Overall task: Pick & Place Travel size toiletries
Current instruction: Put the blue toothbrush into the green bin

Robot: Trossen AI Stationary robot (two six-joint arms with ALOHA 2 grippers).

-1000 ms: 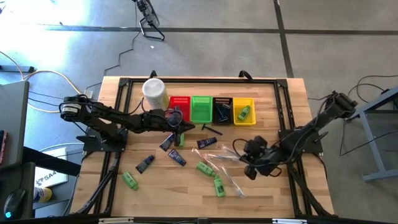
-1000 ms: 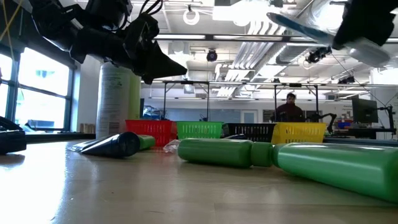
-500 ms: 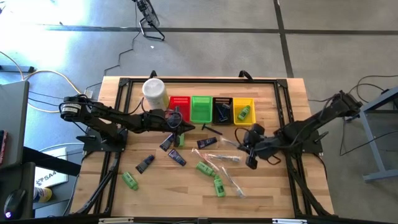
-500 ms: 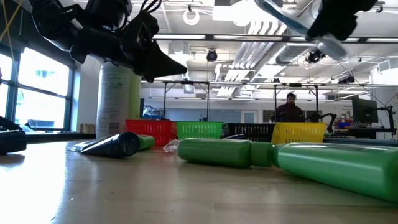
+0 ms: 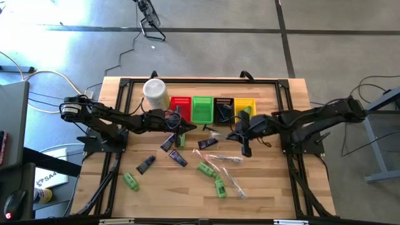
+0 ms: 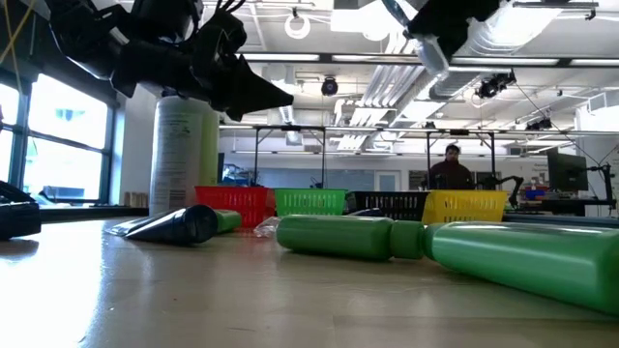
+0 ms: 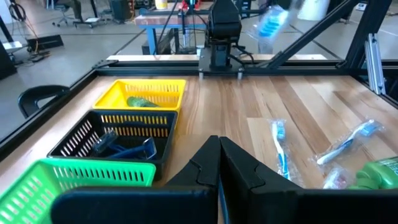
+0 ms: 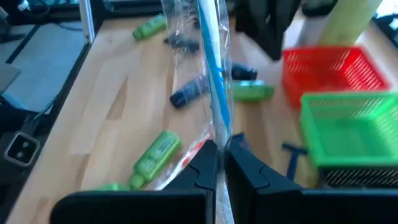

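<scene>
My right gripper (image 5: pixel 236 134) hangs over the table in front of the black basket (image 5: pixel 223 110) and yellow basket (image 5: pixel 244 111), shut on a clear-wrapped blue-and-white stick (image 8: pixel 211 74). My left gripper (image 5: pixel 187 128) hovers shut and empty in front of the red basket (image 5: pixel 180 109); the left wrist view shows its fingertips (image 7: pixel 219 162) closed. Green mini bottles (image 5: pixel 205 169), dark tubes (image 5: pixel 177 157), wrapped sticks (image 5: pixel 219 156) and a black razor (image 5: pixel 212 130) lie flat on the wood. My right gripper pinches one end of the wrapped stick (image 8: pixel 217 146) between its two fingers. The fingers come from the table's right side, slanting down. The stick reaches out past the fingertips, roughly along them, and is lifted clear of the table (image 6: pixel 430 48).
A tall white canister (image 5: pixel 155 94) stands left of the red basket, with the green basket (image 5: pixel 202 109) beside it. The yellow basket holds a green bottle (image 7: pixel 142 101); the black one holds blue razors (image 7: pixel 124 146). A person (image 6: pixel 452 169) sits far behind the table.
My right gripper has carried the wrapped stick up and toward the table's far-left, from the near right toward the baskets, rolling its wrist on the way. The stick stays clear of the table.
</scene>
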